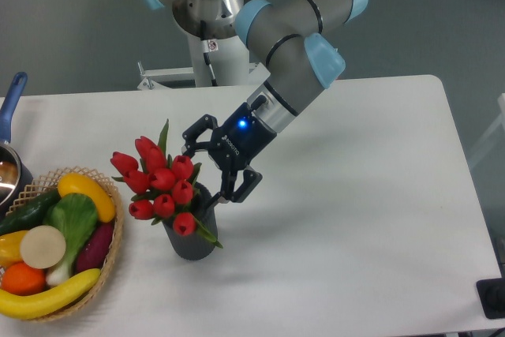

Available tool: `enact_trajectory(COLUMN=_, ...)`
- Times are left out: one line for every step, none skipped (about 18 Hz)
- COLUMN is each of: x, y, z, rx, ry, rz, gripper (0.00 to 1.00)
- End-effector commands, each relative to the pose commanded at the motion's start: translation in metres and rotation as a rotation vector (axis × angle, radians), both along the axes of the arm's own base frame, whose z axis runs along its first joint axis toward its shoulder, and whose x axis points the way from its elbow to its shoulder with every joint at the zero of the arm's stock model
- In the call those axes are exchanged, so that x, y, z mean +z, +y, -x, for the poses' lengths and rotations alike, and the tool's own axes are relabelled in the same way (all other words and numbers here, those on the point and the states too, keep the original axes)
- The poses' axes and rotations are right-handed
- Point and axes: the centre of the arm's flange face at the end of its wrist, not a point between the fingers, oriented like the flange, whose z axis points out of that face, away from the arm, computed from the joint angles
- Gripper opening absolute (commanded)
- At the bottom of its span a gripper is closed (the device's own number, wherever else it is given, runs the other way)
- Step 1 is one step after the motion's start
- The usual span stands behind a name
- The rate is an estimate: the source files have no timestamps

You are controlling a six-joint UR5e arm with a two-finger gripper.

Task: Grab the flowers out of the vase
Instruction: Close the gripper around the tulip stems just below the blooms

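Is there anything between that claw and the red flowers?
Nothing: in the fixed camera view the open gripper sits right beside the flowers, with no object between.

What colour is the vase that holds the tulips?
Dark grey; the vase shows in the fixed camera view, below the red tulips.

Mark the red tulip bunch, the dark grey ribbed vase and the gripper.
Red tulip bunch (162, 181): fixed camera, central bud.
Dark grey ribbed vase (192, 244): fixed camera, front wall.
Gripper (211, 163): fixed camera, midway between fingertips.
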Motion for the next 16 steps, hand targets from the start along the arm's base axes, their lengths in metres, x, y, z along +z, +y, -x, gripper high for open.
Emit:
enact_trajectory(x=-0.002, y=0.001, z=0.000, rx=-0.002, ry=-0.003, rz=0.002, gripper=1.00)
enact_trajectory(x=-0.003, y=0.001, z=0.000, rx=-0.002, ry=-0.004, rz=0.003, gripper=1.00)
enact_trajectory(x=-0.003, y=0.001, z=-0.001, rx=-0.002, ry=-0.003, rz=0.004, gripper=1.00)
enact_trajectory(x=-0.004, y=0.005, z=-0.006, rx=-0.013, ry=-0.005, rz=0.005, gripper=1.00)
enact_trajectory(x=-0.004, y=0.006, z=-0.007, rx=-0.017, ry=-0.003, rz=0.004, gripper=1.00)
enact_trajectory(x=-0.008, y=0.007, z=-0.006, rx=-0.017, ry=-0.006, rz=0.006, gripper=1.00)
enact_trajectory(x=-0.010, y=0.008, z=-0.006, rx=-0.018, ry=-0.005, rz=0.003, gripper=1.00)
enact_trajectory(x=-0.010, y=0.009, z=-0.008, rx=-0.023, ry=-0.003, rz=0.002, gripper=1.00)
enact_trajectory(x=-0.010, y=0.012, z=-0.010, rx=-0.029, ry=-0.003, rz=0.002, gripper=1.00)
enact_trajectory(x=-0.014, y=0.014, z=-0.011, rx=-0.034, ry=-0.007, rz=0.006, gripper=1.00)
enact_trajectory(x=-0.015, y=0.015, z=-0.012, rx=-0.035, ry=-0.004, rz=0.005, gripper=1.00)
enact_trajectory(x=-0.015, y=0.017, z=-0.014, rx=-0.041, ry=-0.006, rz=0.004, gripper=1.00)
enact_trajectory(x=-0.015, y=0.020, z=-0.017, rx=-0.048, ry=-0.005, rz=0.003, gripper=1.00)
enact_trajectory(x=-0.016, y=0.022, z=-0.019, rx=-0.053, ry=-0.006, rz=0.004, gripper=1.00)
enact_trajectory(x=-0.017, y=0.022, z=-0.018, rx=-0.052, ry=-0.006, rz=0.004, gripper=1.00)
enact_trajectory(x=-0.017, y=0.022, z=-0.018, rx=-0.052, ry=-0.006, rz=0.004, gripper=1.00)
